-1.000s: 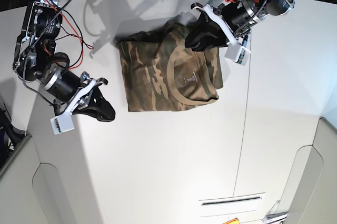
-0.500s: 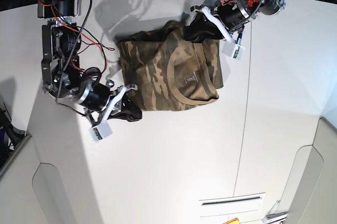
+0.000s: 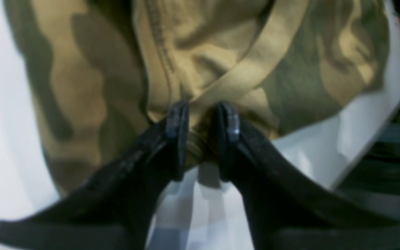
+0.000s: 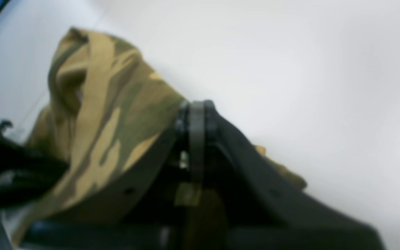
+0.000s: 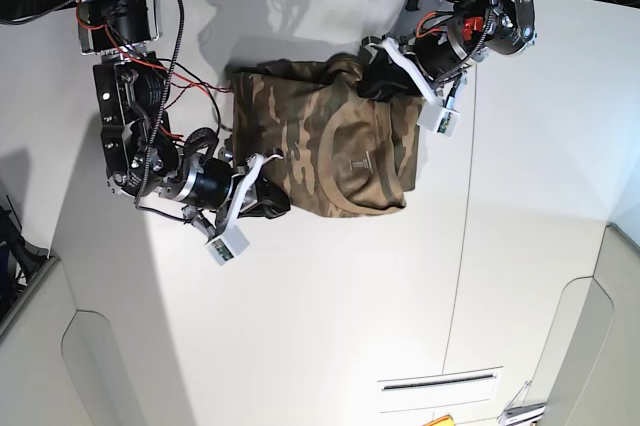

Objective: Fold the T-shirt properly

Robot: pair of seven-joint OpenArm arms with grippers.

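T-shirt (image 5: 320, 146): you see it bunched on the white table (image 5: 330, 306).
Left gripper (image 3: 201, 116): pinches its far edge by the collar.
Right gripper (image 4: 196, 118): clamped tight at its near corner.

Your base camera looks straight down on the tabletop (image 5: 330, 296).
Both wrist cameras sit close behind their end effectors, sharing the T-shirt (image 5: 320, 141).

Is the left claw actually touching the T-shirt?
Touching. The left wrist view shows the left claw pinching the T-shirt by its edge.
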